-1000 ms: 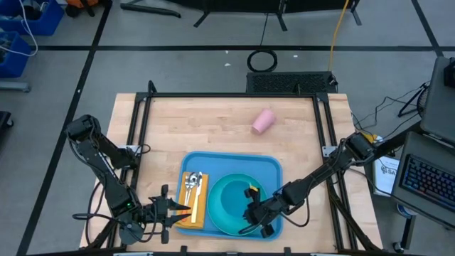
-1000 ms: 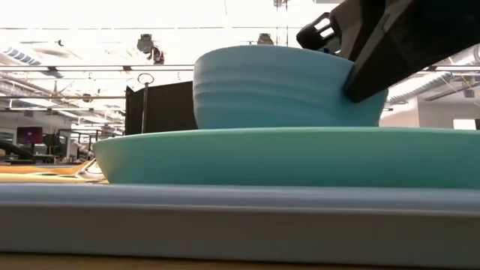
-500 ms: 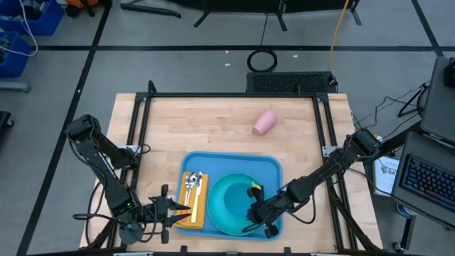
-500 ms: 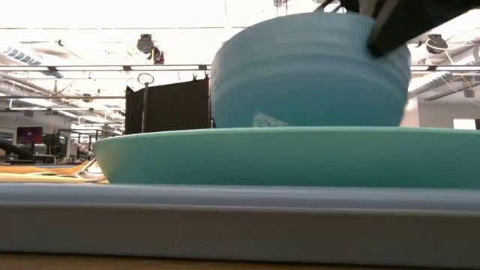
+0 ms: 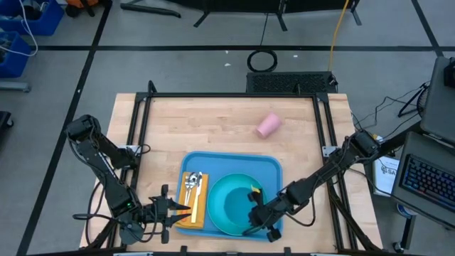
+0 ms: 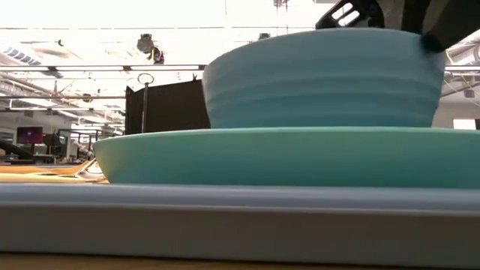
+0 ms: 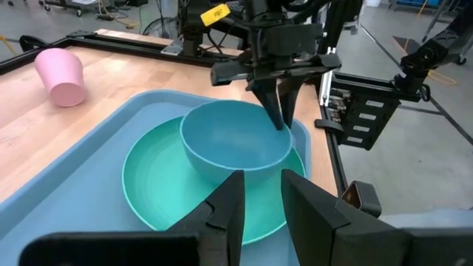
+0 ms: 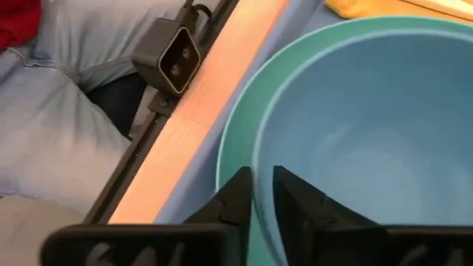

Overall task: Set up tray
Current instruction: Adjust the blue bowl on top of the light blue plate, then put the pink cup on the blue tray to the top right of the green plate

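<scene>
The light-blue tray (image 5: pixel 213 161) lies at the table's near middle. On it rests a round turquoise plate (image 5: pixel 217 193), and a blue bowl (image 7: pixel 233 144) stands on the plate. My right gripper (image 5: pixel 254 215) is over the bowl's near-right side and opening around its rim. My left gripper (image 5: pixel 186 211) waits open at the tray's near-left corner, beside the yellow-orange napkin (image 5: pixel 196 206) with cutlery (image 5: pixel 192 180) on it. In the low view the bowl (image 6: pixel 322 82) shows level above the plate's rim (image 6: pixel 285 157), which hides its base. My right gripper is letting go of the bowl's rim (image 8: pixel 260 159) on its near-right side, one finger inside the bowl and one outside. The fingers (image 7: pixel 283 103) come from above, pointing down. The bowl sits upright and level, its base on the plate.
A pink cup (image 5: pixel 269 125) lies on its side on the bare wood toward the far right. Black frame rails (image 5: pixel 142 128) run along the table's sides. In the right wrist view a person's jeans-clad legs (image 8: pixel 59 125) are just past the near edge.
My right gripper has carried the bowl a little toward the near edge. Half a second ago the bowl was raised and tilted; now it is lower and level on the plate. The pink cup has rolled slightly toward the right.
</scene>
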{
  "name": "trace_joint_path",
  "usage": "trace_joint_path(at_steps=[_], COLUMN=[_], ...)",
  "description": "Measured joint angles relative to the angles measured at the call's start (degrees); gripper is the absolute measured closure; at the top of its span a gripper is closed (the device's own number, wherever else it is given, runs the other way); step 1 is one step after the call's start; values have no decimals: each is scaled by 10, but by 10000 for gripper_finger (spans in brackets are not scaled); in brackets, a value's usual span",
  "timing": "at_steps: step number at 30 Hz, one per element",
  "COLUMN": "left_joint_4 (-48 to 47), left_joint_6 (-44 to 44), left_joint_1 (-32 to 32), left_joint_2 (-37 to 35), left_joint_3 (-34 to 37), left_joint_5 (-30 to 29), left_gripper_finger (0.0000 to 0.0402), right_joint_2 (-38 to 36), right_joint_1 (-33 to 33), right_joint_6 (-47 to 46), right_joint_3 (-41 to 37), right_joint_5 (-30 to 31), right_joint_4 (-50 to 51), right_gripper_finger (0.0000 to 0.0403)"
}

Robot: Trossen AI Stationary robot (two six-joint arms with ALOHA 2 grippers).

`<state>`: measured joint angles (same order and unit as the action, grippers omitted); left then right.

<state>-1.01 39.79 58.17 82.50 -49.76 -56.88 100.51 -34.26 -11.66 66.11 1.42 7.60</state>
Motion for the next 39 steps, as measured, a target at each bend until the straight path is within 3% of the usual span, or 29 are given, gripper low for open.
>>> trace_joint_path(at_steps=[7,12,17,28,35,39], left_joint_4=[-1,-1,-1,-5,-5,-2], left_joint_6=[2,2,2,9,10,10], left_joint_1=[0,0,0,0,0,0], left_joint_2=[0,0,0,0,0,4], left_joint_3=[0,0,0,0,0,0], left_joint_5=[0,0,0,4,3,-1], left_gripper_finger=[309,309,309,309,309,309], right_joint_2=[0,0,0,-7,-94,-161], right_joint_1=[0,0,0,-15,-13,17], right_joint_6=[-10,20,35,64,80,84], right_joint_3=[0,0,0,0,0,0], right_joint_5=[35,61,86,58,119,165], right_joint_4=[4,1,1,-51,-48,19], right_gripper_finger=[278,249,247,248,261,270])
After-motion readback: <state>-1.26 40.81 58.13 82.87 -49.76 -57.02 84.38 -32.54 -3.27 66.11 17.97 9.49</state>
